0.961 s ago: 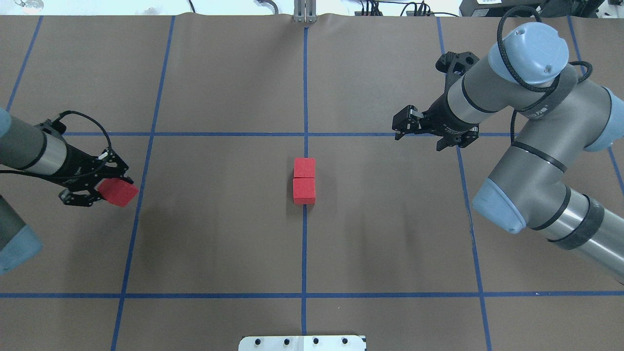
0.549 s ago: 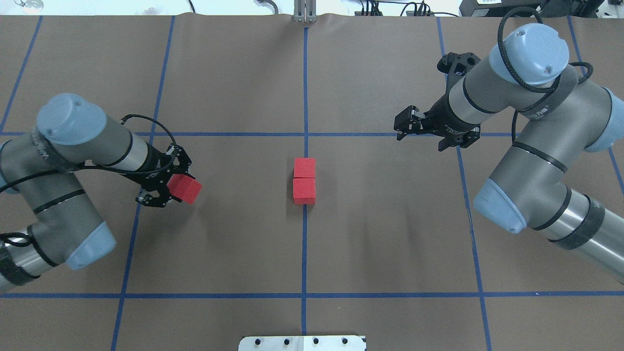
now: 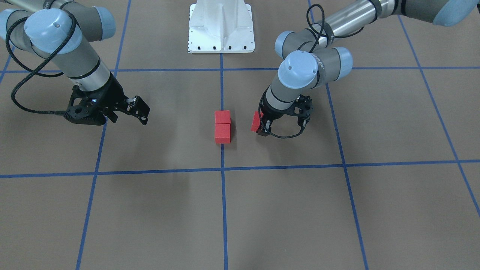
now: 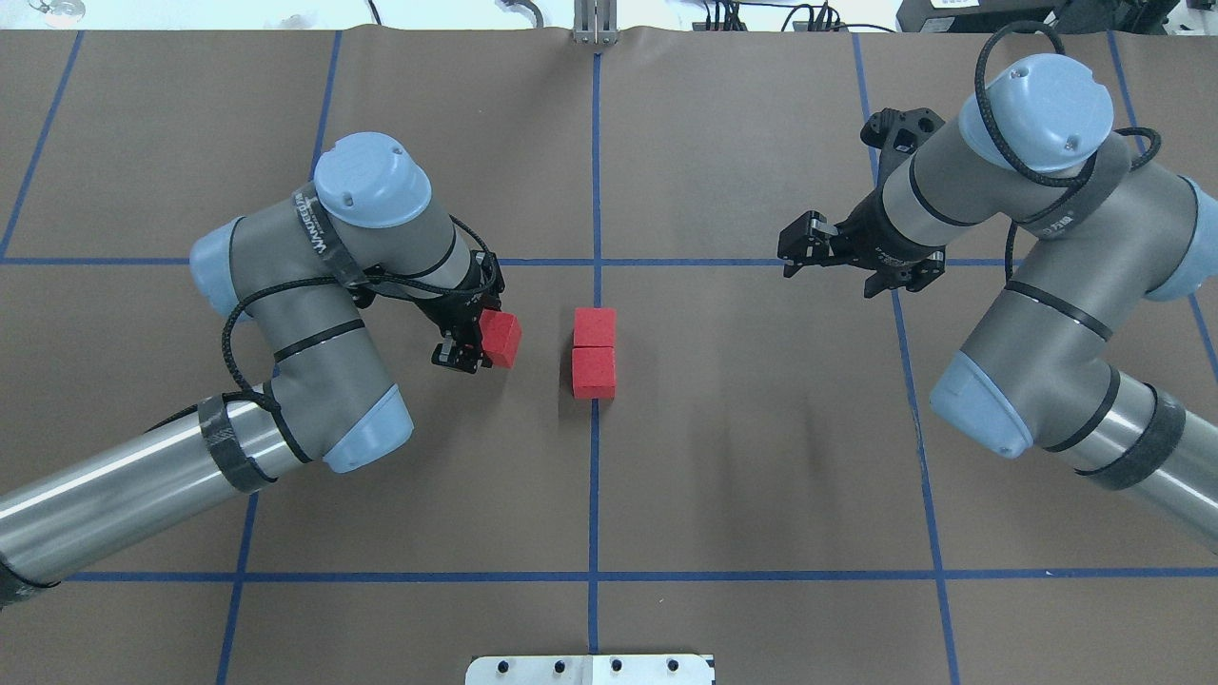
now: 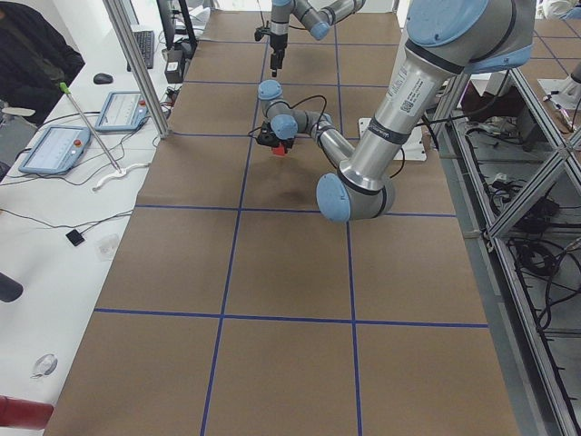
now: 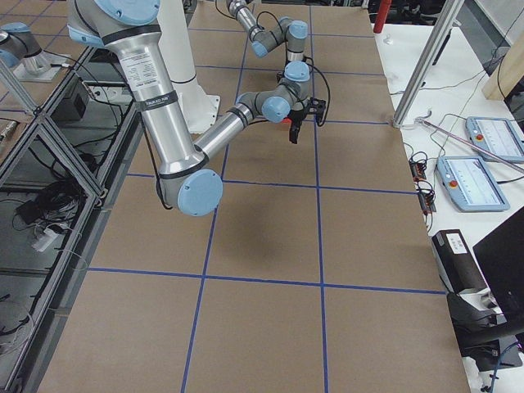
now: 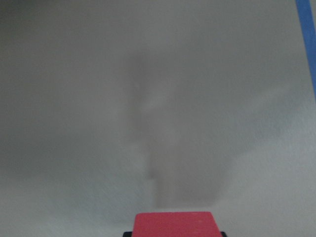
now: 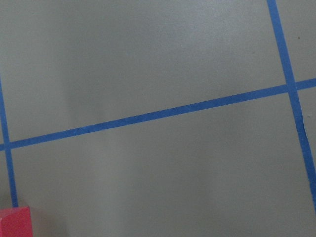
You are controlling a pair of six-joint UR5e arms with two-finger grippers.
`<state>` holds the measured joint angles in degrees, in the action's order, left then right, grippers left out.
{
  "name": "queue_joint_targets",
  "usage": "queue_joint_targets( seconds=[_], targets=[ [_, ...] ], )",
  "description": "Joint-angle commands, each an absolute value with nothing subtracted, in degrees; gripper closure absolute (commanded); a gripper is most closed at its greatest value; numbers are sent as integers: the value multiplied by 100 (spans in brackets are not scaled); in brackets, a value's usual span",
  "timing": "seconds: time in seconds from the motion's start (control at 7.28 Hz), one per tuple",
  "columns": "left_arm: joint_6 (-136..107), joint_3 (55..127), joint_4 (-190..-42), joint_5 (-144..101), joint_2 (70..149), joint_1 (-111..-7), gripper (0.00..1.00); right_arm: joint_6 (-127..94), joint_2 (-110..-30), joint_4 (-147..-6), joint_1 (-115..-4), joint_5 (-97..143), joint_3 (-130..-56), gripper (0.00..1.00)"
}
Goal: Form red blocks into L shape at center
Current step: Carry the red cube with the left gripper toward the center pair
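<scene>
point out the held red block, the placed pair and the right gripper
held red block [image 4: 501, 338], overhead view, its upper face
placed pair [image 4: 594, 348], overhead view, seam where both cubes meet
right gripper [image 4: 786, 255], overhead view, midway between its fingertips

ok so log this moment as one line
left gripper: shut on third red block, apart from pair | red block pair: touching, on middle tape line | right gripper: open, empty | L shape: not formed

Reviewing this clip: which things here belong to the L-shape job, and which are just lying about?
Job:
pair of touching red blocks on the center
third red block in the left gripper

Lying about:
white base plate
tablets on the side bench
</scene>
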<state>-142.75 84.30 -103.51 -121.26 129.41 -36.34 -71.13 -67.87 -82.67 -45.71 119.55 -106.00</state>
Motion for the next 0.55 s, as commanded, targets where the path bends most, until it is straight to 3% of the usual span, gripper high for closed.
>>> queue_joint_targets(
  seconds=[0.0, 0.41],
  targets=[
    [-14519, 8209, -10371, -12085, 13157, -3612, 100, -7110, -6794, -8262, -4570, 11953, -10600, 0],
    [-14860, 7568, -10380, -12067, 13684, -3612, 100, -7119, -6794, -8262, -4579, 11953, -10617, 0]
  ],
)
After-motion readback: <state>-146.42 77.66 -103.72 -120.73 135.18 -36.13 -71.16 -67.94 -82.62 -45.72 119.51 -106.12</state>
